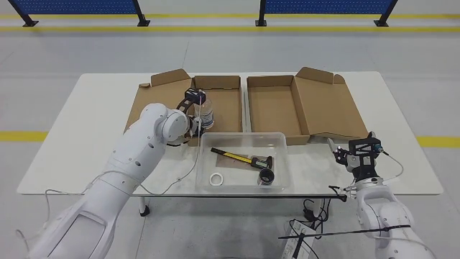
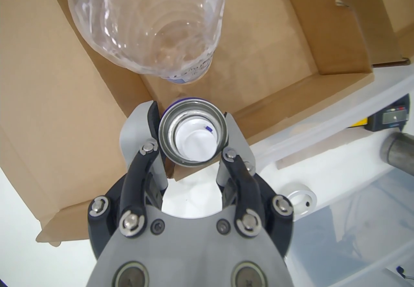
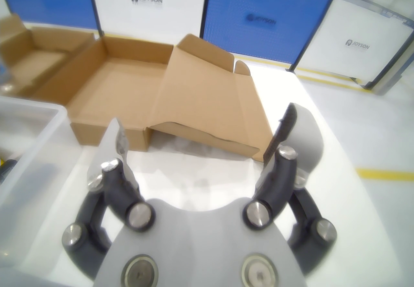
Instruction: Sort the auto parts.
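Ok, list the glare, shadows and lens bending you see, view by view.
Left wrist view: bright glints on the clear plastic bottle and on the metal rim of the spray can. Right wrist view: the blue partition panels bow toward the edges; a soft shadow lies under the raised flap of the cardboard box. Top view: even light on the white table, no strong glare.

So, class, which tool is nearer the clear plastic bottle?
Left. The left tool, gripping a spray can, is right beside the bottle; the right tool sits far off across the table.
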Action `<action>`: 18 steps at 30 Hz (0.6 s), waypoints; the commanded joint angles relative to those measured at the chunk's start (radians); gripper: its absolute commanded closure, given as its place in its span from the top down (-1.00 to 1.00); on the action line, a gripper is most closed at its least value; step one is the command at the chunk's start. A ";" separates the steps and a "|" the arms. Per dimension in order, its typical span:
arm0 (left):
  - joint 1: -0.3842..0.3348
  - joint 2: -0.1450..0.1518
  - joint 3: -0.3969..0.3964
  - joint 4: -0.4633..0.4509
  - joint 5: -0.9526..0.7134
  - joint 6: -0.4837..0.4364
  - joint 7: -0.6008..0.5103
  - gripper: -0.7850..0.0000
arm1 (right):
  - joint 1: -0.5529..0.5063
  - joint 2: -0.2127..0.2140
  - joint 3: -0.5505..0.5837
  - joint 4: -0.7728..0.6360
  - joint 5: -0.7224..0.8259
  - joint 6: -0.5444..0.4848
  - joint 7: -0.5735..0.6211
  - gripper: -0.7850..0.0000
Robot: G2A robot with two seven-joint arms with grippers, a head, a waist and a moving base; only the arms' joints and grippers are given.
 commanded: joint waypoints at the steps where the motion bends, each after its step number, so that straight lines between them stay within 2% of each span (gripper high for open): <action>1: 0.000 -0.001 -0.001 0.000 0.003 0.001 0.000 -0.09 | 0.000 0.000 0.000 0.000 0.000 0.000 0.000 1.00; 3: 0.000 -0.001 -0.004 0.001 0.003 0.003 -0.001 0.00 | 0.000 0.000 0.000 0.000 0.000 0.000 0.000 1.00; 7: 0.001 -0.002 -0.007 0.000 0.008 0.001 -0.002 0.51 | 0.000 0.000 0.000 0.000 0.000 0.000 0.000 1.00; 10: 0.001 -0.003 -0.010 -0.003 0.012 0.001 -0.004 0.82 | 0.000 0.000 0.000 0.000 0.000 0.000 0.000 1.00; 18: -0.005 -0.002 -0.027 -0.033 0.021 -0.004 -0.011 0.87 | 0.000 0.000 0.000 0.000 0.000 0.000 0.000 1.00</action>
